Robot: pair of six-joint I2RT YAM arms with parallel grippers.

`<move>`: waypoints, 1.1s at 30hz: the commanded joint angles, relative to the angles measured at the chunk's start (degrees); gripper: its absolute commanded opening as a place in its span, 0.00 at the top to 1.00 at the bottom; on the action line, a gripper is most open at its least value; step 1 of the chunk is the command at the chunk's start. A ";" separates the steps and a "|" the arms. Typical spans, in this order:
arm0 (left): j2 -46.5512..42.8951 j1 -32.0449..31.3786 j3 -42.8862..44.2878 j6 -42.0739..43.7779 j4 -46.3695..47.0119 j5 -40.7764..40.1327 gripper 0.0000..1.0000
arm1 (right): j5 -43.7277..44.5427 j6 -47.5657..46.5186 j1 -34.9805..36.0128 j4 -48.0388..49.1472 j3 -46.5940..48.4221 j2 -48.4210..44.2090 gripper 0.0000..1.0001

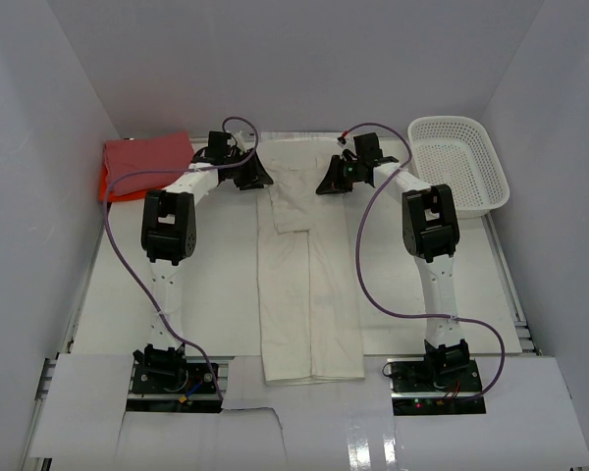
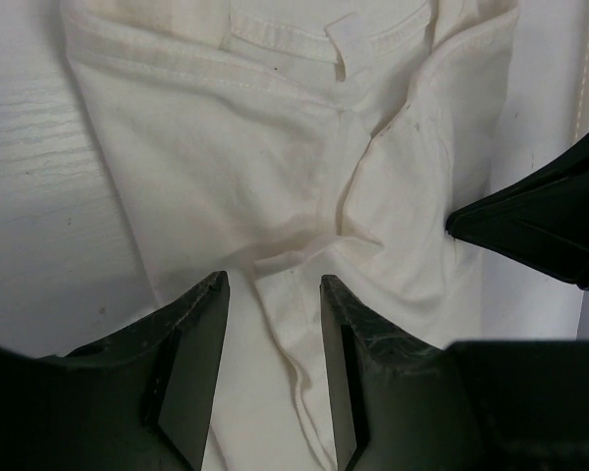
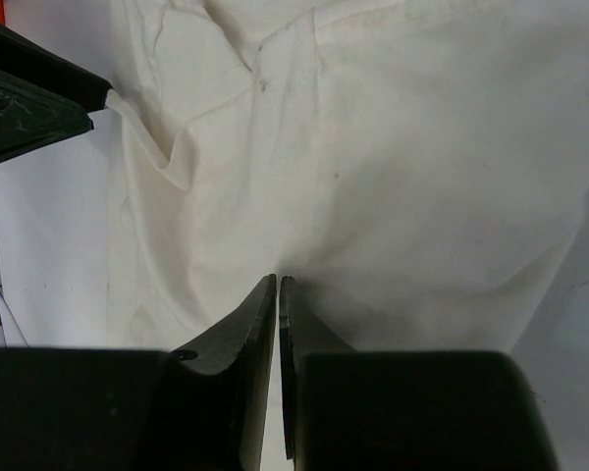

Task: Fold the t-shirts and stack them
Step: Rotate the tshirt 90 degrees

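The cream pair of trousers (image 1: 309, 294) lies as a long narrow strip down the middle of the table, its far end wider and rumpled. My left gripper (image 1: 253, 180) is open at the trousers' far left edge, its jaws standing over a crease of the cloth (image 2: 255, 167). My right gripper (image 1: 329, 183) is at the far right part, its jaws closed at the cream cloth (image 3: 402, 177), which puckers at the tips. A folded pink-red t-shirt (image 1: 147, 157) lies at the far left on top of an orange t-shirt (image 1: 106, 184), of which only an edge shows.
A white plastic mesh basket (image 1: 456, 162) stands at the far right. White walls close in the table on the left, back and right. The other arm's gripper shows at the edge of each wrist view.
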 commanded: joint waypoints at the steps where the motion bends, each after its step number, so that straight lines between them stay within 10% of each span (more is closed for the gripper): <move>1: -2.06 -0.42 2.36 0.45 0.44 2.22 0.47 | -0.45 -1.36 -0.32 -0.61 -0.51 0.04 0.89; 13: 1.63 -1.73 5.09 0.45 -1.76 1.43 0.52 | -0.54 -1.36 -0.49 -0.79 -0.51 -0.31 0.89; 23: 0.50 -2.09 5.53 0.80 -3.08 -0.77 0.98 | 0.43 -1.36 -0.67 -1.58 -0.07 0.04 0.89; 33: -3.20 -2.09 5.17 -0.25 -5.71 -3.75 1.00 | 4.30 -0.75 -1.20 -2.37 2.48 2.41 0.92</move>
